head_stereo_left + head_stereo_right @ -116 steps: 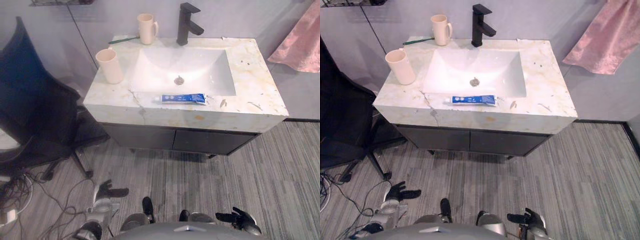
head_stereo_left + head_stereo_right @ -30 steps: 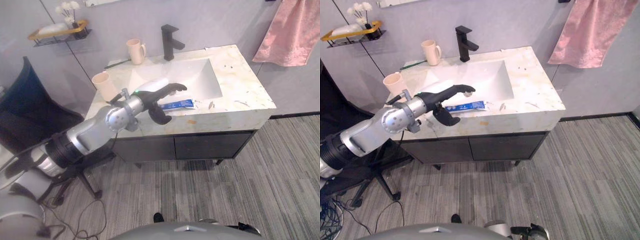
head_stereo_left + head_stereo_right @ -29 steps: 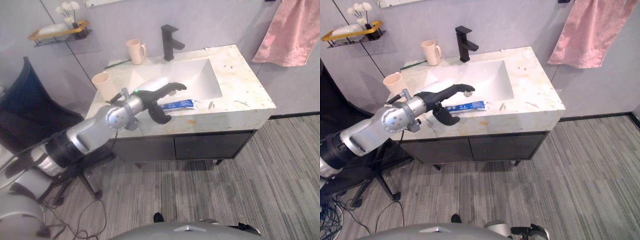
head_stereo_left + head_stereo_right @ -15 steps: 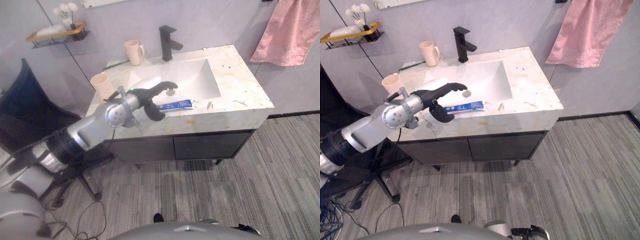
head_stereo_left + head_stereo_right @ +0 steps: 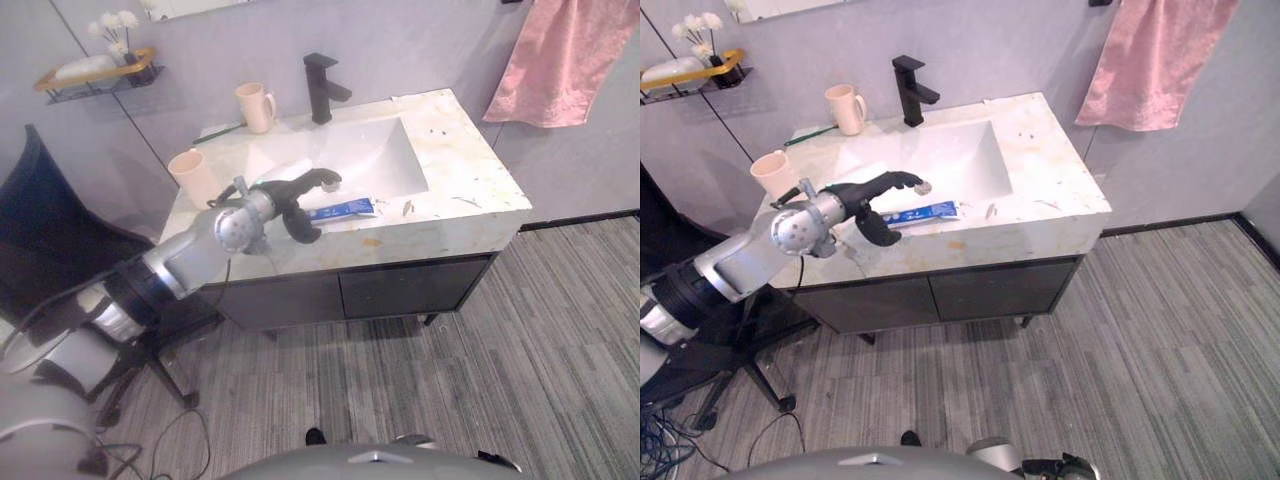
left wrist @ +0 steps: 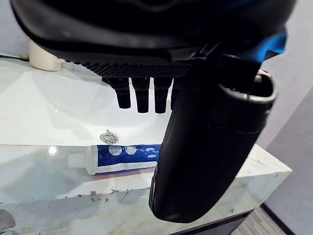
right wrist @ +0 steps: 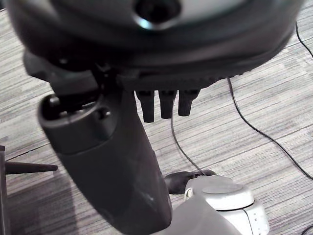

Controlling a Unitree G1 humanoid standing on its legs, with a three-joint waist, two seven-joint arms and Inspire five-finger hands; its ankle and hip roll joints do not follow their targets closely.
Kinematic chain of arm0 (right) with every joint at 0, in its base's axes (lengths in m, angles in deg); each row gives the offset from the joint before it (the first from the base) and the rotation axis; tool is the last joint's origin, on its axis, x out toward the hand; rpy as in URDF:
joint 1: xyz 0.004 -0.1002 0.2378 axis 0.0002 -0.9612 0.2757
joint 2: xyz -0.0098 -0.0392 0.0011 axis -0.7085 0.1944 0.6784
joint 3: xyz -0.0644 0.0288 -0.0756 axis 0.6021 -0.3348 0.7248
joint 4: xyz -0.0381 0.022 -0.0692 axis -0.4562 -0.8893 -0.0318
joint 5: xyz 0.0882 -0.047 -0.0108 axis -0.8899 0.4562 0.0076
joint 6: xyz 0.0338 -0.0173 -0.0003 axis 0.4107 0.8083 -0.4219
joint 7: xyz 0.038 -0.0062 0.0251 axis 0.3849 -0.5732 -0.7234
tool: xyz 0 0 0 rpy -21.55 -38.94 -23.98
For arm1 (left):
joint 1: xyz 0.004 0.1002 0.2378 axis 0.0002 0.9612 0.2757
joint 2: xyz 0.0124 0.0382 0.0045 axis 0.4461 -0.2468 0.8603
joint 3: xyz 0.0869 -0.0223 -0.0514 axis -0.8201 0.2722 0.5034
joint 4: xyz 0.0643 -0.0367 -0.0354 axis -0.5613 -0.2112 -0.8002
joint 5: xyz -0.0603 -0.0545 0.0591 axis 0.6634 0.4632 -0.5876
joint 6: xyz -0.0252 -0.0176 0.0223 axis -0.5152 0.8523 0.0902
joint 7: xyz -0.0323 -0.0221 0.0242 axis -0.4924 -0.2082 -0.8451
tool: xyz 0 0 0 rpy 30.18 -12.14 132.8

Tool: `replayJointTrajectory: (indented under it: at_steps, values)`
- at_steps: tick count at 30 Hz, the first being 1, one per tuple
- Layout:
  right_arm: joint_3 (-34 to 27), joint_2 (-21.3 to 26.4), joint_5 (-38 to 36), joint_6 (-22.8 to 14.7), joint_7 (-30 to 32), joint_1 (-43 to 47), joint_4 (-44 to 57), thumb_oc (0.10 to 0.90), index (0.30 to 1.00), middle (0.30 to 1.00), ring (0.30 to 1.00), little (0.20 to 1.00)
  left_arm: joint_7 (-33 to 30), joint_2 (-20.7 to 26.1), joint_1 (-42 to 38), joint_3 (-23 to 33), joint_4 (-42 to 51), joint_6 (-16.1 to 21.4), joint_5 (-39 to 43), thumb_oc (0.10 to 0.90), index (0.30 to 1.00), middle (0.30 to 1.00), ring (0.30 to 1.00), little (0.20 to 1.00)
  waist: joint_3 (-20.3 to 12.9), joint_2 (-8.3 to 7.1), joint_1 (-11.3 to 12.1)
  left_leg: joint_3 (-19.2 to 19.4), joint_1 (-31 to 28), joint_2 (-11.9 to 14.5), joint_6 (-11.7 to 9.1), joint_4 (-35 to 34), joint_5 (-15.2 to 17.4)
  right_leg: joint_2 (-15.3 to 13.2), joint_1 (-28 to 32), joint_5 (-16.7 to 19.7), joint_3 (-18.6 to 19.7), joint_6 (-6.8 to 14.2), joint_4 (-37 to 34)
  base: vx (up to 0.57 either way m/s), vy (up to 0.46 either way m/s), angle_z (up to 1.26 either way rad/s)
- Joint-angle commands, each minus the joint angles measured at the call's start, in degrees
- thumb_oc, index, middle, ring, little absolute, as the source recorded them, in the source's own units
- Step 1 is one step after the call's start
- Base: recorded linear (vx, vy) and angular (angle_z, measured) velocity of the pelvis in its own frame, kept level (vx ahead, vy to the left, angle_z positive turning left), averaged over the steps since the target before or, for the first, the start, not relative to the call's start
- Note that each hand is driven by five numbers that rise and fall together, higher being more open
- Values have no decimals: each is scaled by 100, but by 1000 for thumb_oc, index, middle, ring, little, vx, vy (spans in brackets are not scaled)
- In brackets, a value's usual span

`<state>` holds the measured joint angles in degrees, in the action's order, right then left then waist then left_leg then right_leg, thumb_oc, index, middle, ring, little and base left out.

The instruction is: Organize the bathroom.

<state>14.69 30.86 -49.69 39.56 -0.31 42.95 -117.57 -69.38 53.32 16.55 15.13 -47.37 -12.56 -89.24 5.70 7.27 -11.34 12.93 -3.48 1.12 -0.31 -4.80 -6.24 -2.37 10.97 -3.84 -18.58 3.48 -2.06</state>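
One toothpaste tube is lying flat on the bench at the sink's front rim — loose, untouched. Left hand is hovering just above it, fingers spread, thumb apart — likely lining up a grasp. Right hand is hanging over the floor, fingers relaxed.

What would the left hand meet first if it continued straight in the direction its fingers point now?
Probably nothing close: the left hand points open over the toothpaste tube across the sink basin; its far rim perhaps, depth unclear.

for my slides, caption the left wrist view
Open left hand hovering over a blue toothpaste tube on the sink counter.
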Motion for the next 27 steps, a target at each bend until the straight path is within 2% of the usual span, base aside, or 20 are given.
replayJointTrajectory:
  at_steps: [1,8,22,24,25,26,27]
  values:
    - [-74,316,45,-108,71,-73,159,800,900,900,900,900,-215,126,-1000,569,-395,7,-339,800,900,900,900,900,11,-232,16,347,-103,20,-169,899,1080,11,-481,-329,177,288,297,39,0,0]
    - [-135,343,71,-98,44,-136,173,800,900,900,900,900,-153,106,-969,590,-579,91,-547,800,900,900,900,900,33,-233,-17,371,-77,22,-161,944,1098,5,-491,-358,174,268,332,5,0,0]
    - [-215,425,57,-199,46,-273,194,800,900,900,900,900,-33,-21,-1025,496,-857,-85,-704,800,900,900,900,900,100,-195,-154,442,-31,32,-181,1031,1101,1,-522,-393,220,248,399,9,3,-1]
    - [-223,440,59,-205,38,-280,199,800,900,900,900,900,17,-39,-1038,475,-911,-121,-739,740,811,811,811,811,111,-192,-169,454,-20,34,-182,1047,1099,1,-525,-398,225,245,407,9,4,-4]
    - [-223,440,51,-211,36,-281,196,800,900,900,900,900,26,-43,-1039,470,-924,-122,-746,690,735,735,735,735,112,-192,-172,455,-17,35,-183,1052,1099,1,-528,-400,227,244,411,6,2,-3]
    - [-234,449,11,-237,27,-294,205,800,900,900,900,900,65,-66,-1046,454,-970,-128,-797,502,453,453,453,453,126,-188,-187,467,-1,41,-188,1074,1097,-4,-533,-405,230,241,423,0,0,0]
    - [-239,452,6,-243,27,-295,204,800,900,900,900,900,68,-70,-1047,451,-981,-125,-814,466,399,399,399,399,127,-188,-188,470,3,42,-189,1079,1097,-5,-534,-405,230,240,423,0,0,0]
